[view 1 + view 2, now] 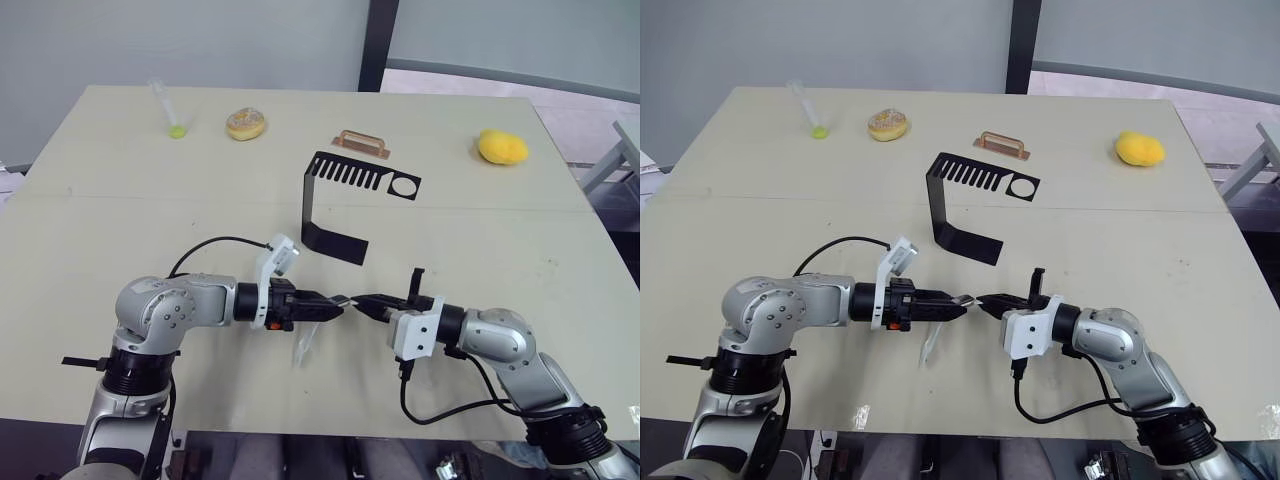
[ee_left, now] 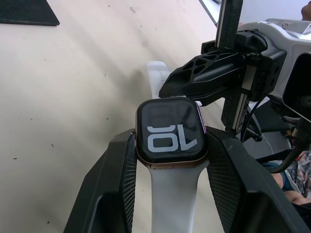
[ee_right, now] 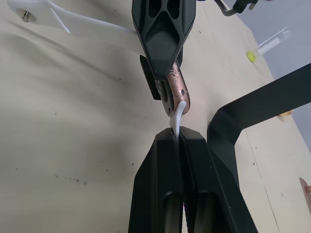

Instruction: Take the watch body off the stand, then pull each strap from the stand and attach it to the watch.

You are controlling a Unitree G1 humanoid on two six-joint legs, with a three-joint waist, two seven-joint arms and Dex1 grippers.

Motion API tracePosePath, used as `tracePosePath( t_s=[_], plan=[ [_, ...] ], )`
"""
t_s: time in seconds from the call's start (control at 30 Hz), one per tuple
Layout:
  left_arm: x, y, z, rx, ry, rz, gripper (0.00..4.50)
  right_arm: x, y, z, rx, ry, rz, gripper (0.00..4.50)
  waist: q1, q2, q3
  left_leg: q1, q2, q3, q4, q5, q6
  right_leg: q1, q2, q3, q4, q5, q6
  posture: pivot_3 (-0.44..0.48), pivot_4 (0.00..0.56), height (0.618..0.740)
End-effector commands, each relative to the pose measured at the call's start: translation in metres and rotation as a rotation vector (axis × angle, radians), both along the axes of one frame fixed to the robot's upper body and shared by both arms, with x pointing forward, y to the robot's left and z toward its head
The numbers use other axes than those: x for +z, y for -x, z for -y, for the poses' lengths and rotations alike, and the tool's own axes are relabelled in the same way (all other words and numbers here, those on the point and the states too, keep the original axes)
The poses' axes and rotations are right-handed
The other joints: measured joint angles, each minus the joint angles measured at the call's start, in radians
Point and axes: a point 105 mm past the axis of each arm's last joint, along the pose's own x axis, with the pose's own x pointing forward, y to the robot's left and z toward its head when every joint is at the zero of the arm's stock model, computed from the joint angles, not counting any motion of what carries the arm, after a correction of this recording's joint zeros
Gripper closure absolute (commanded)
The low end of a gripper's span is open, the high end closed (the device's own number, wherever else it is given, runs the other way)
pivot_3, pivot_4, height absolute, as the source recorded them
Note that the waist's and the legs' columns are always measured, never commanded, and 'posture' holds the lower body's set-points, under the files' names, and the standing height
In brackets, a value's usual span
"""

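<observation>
Table: beige top (image 1: 120,230), where my two arms meet near its front edge.
Stand: black bracket (image 1: 345,205) upright mid-table, well apart from my grippers.
Left gripper (image 2: 171,160): fingers clamped on the watch body (image 2: 170,132), one white strap (image 2: 172,204) already on it.
Right gripper (image 3: 178,138): fingers pinched together on the second strap (image 3: 178,115), its end touching the case.
</observation>
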Motion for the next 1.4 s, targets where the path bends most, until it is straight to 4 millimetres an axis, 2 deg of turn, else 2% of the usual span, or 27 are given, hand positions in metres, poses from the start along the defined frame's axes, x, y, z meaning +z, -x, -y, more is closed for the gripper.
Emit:
tracePosePath(
  t_s=[0.03,1.4],
  plan=[
    [0.0115,0.0161,0.0211,-0.119,0.051,0.039,2.93,0.0111,0.0064,-0.0156,0.061,-0.048,0.04,4.5,0.0,0.0,0.0,0.0,0.0,0.0,0.0,0.0,0.0,0.0,0.0,0.0,0.0,0.0,0.0,0.0,0.15,0.74],
    [0.0089,0.016,0.0216,-0.116,0.037,0.038,2.93,0.0099,0.0045,-0.0157,0.054,-0.042,0.043,4.5,0.0,0.0,0.0,0.0,0.0,0.0,0.0,0.0,0.0,0.0,0.0,0.0,0.0,0.0,0.0,0.0,0.15,0.74]
  ],
)
